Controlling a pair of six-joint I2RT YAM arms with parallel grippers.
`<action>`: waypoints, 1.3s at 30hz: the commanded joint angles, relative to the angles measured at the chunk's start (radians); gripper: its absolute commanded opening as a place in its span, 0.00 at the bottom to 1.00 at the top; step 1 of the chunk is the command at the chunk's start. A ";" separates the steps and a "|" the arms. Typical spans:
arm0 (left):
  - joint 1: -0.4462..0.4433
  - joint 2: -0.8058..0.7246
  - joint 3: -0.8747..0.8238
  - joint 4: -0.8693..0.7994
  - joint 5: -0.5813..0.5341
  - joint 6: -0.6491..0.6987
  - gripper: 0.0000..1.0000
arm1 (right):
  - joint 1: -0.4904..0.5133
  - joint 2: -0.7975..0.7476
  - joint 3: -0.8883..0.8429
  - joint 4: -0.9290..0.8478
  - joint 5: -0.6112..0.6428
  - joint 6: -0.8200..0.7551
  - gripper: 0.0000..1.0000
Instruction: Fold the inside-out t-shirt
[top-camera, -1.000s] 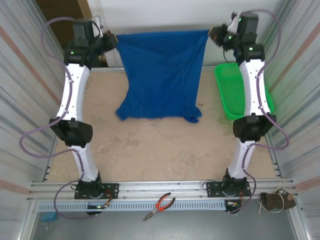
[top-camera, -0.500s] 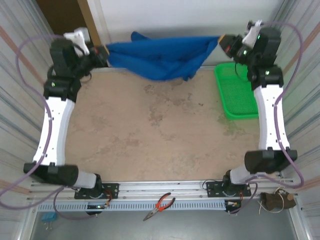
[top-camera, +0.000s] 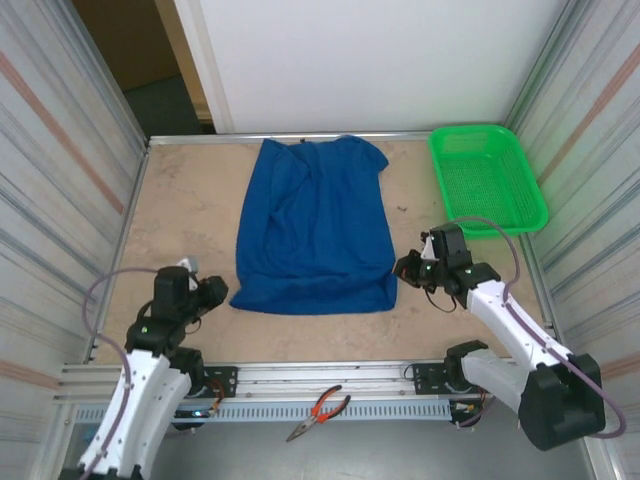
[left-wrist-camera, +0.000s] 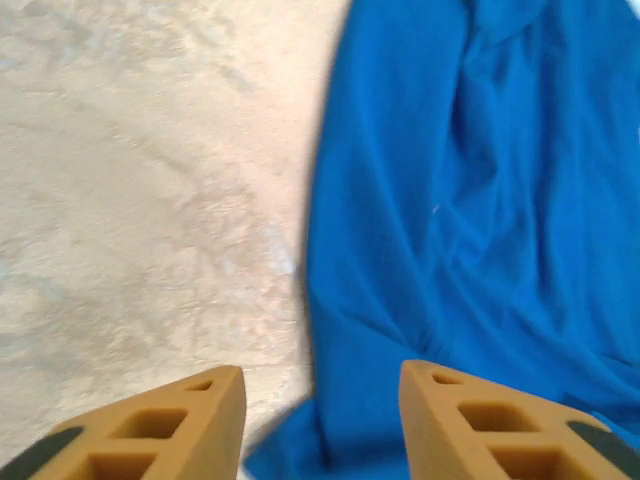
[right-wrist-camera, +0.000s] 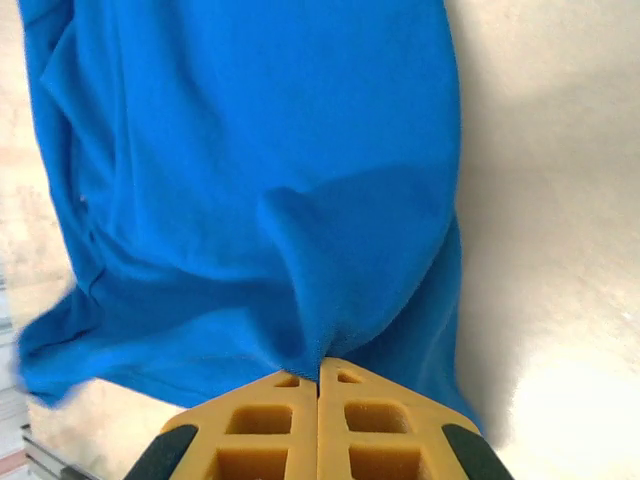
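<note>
The inside-out t-shirt (top-camera: 315, 225) lies spread on the bench (top-camera: 190, 200), midway between the left and right edges. It reaches from the far edge most of the way toward the near edge, its blue cloth marked by long creases running lengthwise and its near end wider than its far end. The left pincer (top-camera: 210, 296) sits low just beside the shirt's near left corner. In the left wrist view the left pincer (left-wrist-camera: 320, 372) stands apart, and the shirt (left-wrist-camera: 480, 200) runs away from it over the right half of the picture, with bare bench on the left. A blurred bit of blue lies low between the two tan fingers (left-wrist-camera: 190, 425), and whether either of them touches it cannot be told. A tiny white speck shows on the cloth there. The right pincer (top-camera: 405, 270) is at the shirt's near right corner. From the right wrist, the right pincer (right-wrist-camera: 318, 365) is pressed together and clamped on the shirt (right-wrist-camera: 250, 150), where the cloth gathers into a raised pucker running up to the tips. A green basket (top-camera: 487, 180) rests in the far right corner of the bench, well apart from the shirt. Red-handled pliers (top-camera: 318, 410) lie on the metal rail along the near edge, between the two arm bases.
</note>
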 joint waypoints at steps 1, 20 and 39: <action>-0.054 0.026 0.053 -0.009 -0.048 -0.012 0.50 | 0.003 -0.033 0.062 -0.024 0.059 -0.052 0.00; -0.921 1.075 0.473 0.544 -0.338 0.502 0.71 | 0.007 -0.003 0.163 -0.030 0.027 -0.062 0.00; -0.855 1.270 0.768 0.423 -0.368 0.545 0.00 | -0.007 -0.063 0.125 -0.063 0.002 -0.073 0.31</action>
